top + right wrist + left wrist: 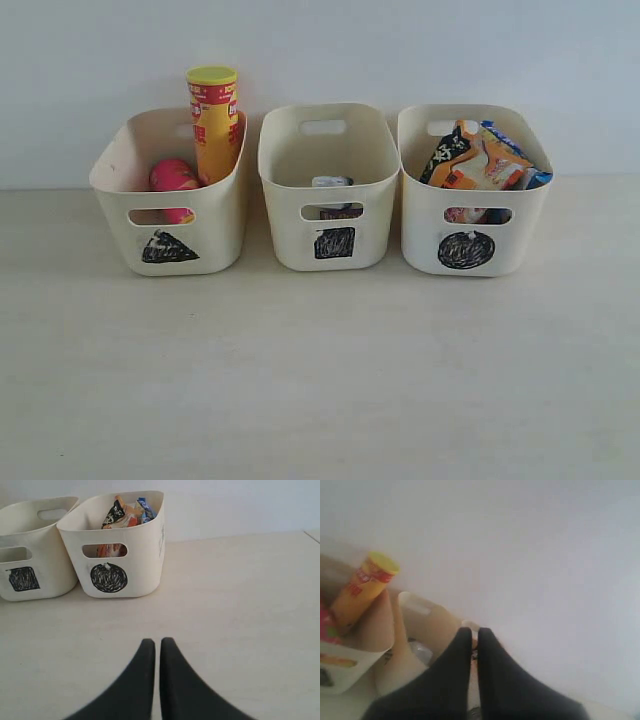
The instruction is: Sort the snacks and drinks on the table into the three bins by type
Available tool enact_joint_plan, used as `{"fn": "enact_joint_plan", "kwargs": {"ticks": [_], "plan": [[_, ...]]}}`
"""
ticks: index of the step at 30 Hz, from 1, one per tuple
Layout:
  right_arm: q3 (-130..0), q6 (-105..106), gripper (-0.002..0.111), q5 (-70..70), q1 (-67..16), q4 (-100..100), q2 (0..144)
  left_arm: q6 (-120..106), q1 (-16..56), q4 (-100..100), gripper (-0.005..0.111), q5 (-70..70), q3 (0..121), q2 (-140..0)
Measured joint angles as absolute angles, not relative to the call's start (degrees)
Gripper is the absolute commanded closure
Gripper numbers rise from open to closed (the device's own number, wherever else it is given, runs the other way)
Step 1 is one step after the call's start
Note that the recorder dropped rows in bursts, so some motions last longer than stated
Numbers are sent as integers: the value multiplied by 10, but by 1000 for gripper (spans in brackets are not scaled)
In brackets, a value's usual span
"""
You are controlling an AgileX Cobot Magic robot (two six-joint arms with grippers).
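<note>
Left tool [474, 632], right tool [157, 642] clenched, empty; square bin [290, 235] holds cartons [332, 183], seemingly two.

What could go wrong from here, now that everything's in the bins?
The tall yellow canister leans in the triangle bin and sticks well above its rim, so a bump could tip it out. The foil bags are heaped above the rim of the circle bin and might slide off.
</note>
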State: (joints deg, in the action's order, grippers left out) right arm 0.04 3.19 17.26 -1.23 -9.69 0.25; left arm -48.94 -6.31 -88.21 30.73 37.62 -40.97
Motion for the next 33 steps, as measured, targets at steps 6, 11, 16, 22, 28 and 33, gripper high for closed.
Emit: {"fn": "enact_joint_plan", "kwargs": {"ticks": [6,11,16,22,28,33], "plan": [[0,32,108,173,-12,-97,2,19,-63,-416,103,239,376,-335],[0,32,108,173,-12,-97,2,160,-63,-222,103,227,376,-288],[0,32,108,173,-12,-97,2,179,-63,-131,103,177,344,-226],[0,32,108,173,-12,-97,2,160,-63,-115,103,76,226,-108],[0,32,108,173,-12,-97,2,104,-63,-110,103,69,135,-23],[0,32,108,172,-12,-97,2,106,-63,-76,103,92,46,-2]]}}
